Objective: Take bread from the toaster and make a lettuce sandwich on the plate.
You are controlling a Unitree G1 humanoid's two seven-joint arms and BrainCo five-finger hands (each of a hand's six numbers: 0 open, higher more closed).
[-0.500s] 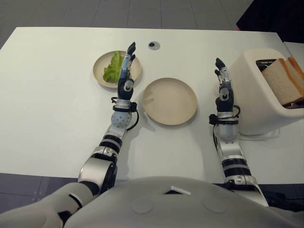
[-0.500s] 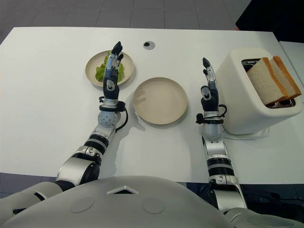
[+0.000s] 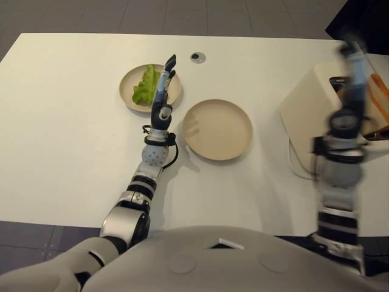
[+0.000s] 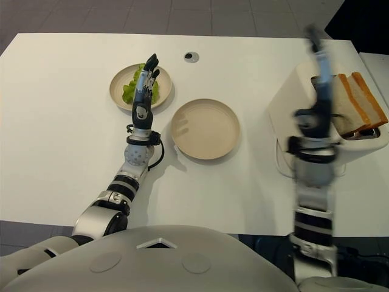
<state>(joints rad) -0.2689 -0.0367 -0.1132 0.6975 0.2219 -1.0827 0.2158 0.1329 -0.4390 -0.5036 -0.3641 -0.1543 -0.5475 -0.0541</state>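
Now, on the left, the left hand (image 4: 144, 91) stands upright over the near rim of the small plate (image 4: 117, 82) holding the lettuce (image 4: 129, 91), fingers straight, apart and empty; it can wait there. Mid-counter (image 4: 61, 140), the empty plate (image 4: 205, 129) lies ready for the sandwich. On the right, the right hand (image 4: 321, 79) is up against the toaster (image 4: 364, 152), fingers seemingly stretched out, holding nothing, just left of the bread slices (image 4: 358, 103) standing in the slots. For the bread grab, straddle the nearer slice, pinch its broad faces gently, then lift straight up so the toaster is not dragged.
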